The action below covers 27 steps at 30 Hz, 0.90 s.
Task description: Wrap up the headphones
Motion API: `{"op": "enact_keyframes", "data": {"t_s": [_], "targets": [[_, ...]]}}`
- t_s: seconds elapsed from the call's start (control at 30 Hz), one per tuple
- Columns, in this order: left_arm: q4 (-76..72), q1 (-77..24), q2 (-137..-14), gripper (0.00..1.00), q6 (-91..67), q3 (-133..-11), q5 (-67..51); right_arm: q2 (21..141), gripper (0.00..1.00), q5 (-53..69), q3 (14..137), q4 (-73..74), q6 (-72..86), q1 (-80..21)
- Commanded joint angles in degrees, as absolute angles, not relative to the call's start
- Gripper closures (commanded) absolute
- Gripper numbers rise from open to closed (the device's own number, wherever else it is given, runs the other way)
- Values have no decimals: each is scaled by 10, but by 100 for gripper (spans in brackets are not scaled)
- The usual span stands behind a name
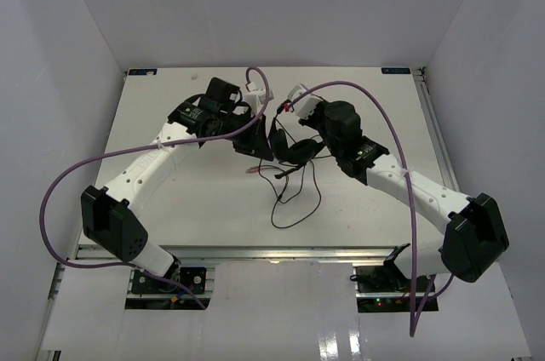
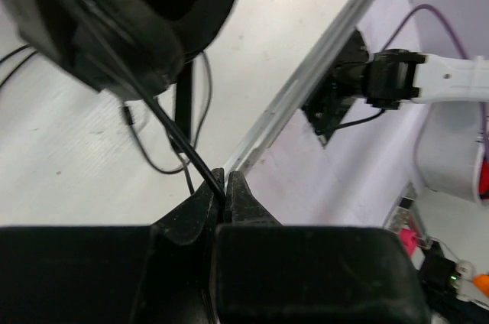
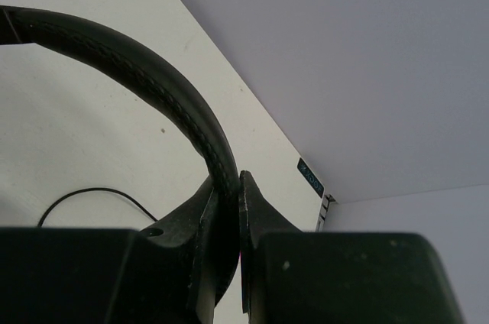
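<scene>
Black fingertips of the left gripper (image 2: 227,189) fill the bottom of the left wrist view. Its jaws are pressed almost together on the thin black cable (image 2: 174,134), with only the cord's thickness between them. From that pinch the cable climbs toward 11 o'clock to a padded earcup (image 2: 157,30), which hangs above the white bench (image 2: 69,156). More loose cord curls on the bench surface at 9 o'clock.

In the right wrist view, the right gripper (image 3: 231,190) has its jaws clamped tight on the stitched headband (image 3: 164,83), one finger on each face of the band. The band arches away from the grip toward 10 o'clock and leaves the frame at the left edge. A slack loop of cord lies on the bench behind it at 8 o'clock.

Seen from above, the headphones (image 1: 296,150) sit just toward 12 o'clock of the bench centre, between the two wrists. The left arm (image 1: 140,165) reaches in from 8 o'clock and the right arm (image 1: 409,186) from 4 o'clock. The free length of cable trails from the headset toward 6 o'clock in loose coils on the bench. Thick purple cables (image 1: 51,199) arc over both arms. From this view I cannot tell whether the earcups touch the surface.
</scene>
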<state>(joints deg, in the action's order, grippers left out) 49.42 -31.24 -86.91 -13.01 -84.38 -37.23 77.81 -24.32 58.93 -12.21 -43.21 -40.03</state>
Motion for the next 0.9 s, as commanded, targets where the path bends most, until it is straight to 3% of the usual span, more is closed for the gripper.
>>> {"op": "enact_keyframes", "data": {"t_s": [0.0, 0.2, 0.53, 0.87], "targets": [[448, -321, -848, 95, -200, -822, -512, 805, 92, -347, 636, -205, -382, -391], [309, -329, -832, 94, -326, -781, -536, 834, 92, -371, 672, -163, -278, -395], [128, -330, -810, 88, -456, -720, -387, 805, 92, -309, 676, -67, -114, -394], [87, -415, -826, 53, -418, -714, -302, 793, 92, -241, 707, 7, 46, -351]]}}
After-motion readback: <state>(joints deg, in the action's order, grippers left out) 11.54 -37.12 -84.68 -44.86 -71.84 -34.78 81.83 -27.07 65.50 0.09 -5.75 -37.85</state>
